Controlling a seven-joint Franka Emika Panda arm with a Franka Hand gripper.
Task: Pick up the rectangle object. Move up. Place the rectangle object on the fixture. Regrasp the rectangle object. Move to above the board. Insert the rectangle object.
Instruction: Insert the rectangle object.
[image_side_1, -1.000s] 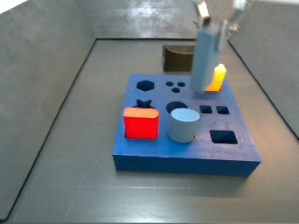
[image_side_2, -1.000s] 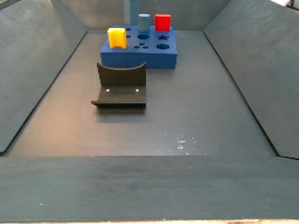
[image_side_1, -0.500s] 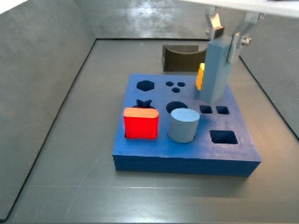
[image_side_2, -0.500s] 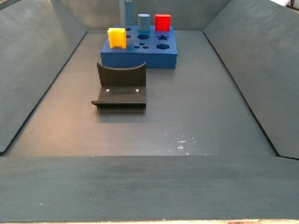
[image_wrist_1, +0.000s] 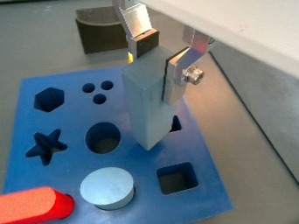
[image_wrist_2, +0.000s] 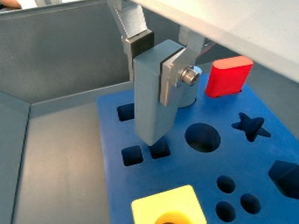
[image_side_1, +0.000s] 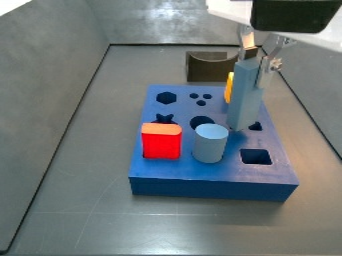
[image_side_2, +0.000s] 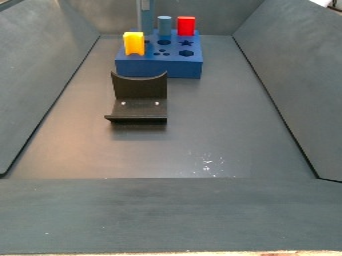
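My gripper (image_side_1: 258, 52) is grasping the bar (image_side_1: 247, 92) upright, its lower end right at a small square hole in the board (image_side_1: 214, 176).

The hand (image_wrist_2: 159, 54), above the board (image_wrist_2: 93, 175), is showing bare bright metal finger plates (image_wrist_2: 136, 39) and is gripping the rectangle object (image_wrist_2: 153, 96), which is presenting as smooth matte plastic. The board is appearing as smooth, matte blue plastic. The floor (image_side_2: 201, 140) is reading as dull grey sheet with a faint sheen.
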